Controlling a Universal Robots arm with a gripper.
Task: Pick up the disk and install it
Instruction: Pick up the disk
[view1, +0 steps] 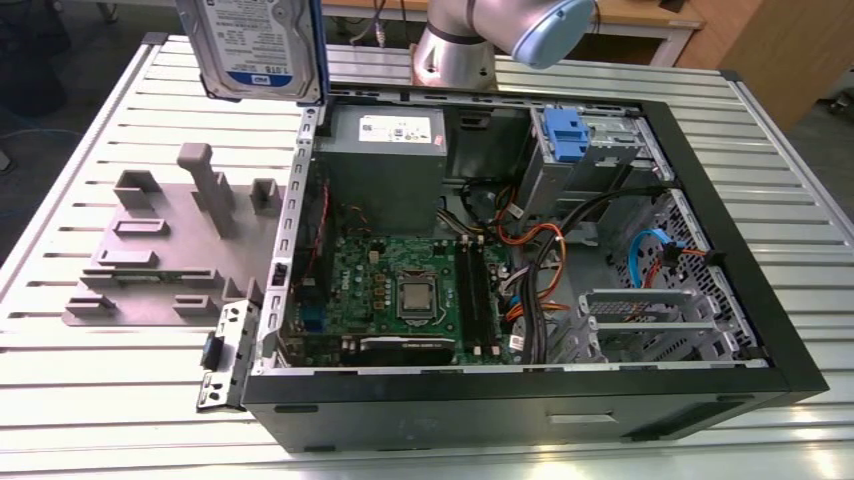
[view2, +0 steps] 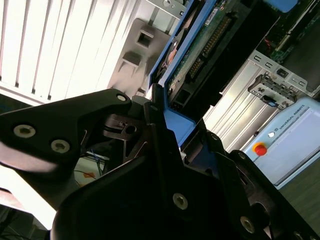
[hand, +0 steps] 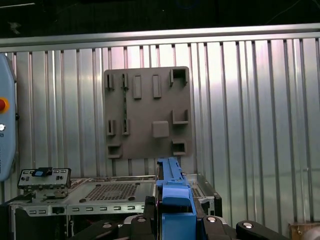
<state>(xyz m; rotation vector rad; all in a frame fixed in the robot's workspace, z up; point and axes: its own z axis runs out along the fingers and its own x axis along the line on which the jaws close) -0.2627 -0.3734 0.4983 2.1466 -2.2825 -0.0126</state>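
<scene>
Evidently the pick-up is done: jaws clamped on the disk (view1: 256, 42) hold it raised near the open case (view1: 534, 410), where installing will demand careful alignment.

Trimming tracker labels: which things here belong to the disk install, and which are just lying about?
Part of the job:
the disk, lifted clear of the table
the gripper, shut on the disk's blue frame
the open computer case

Lying about:
grey fixture plate
power supply
motherboard
teach pendant
</scene>
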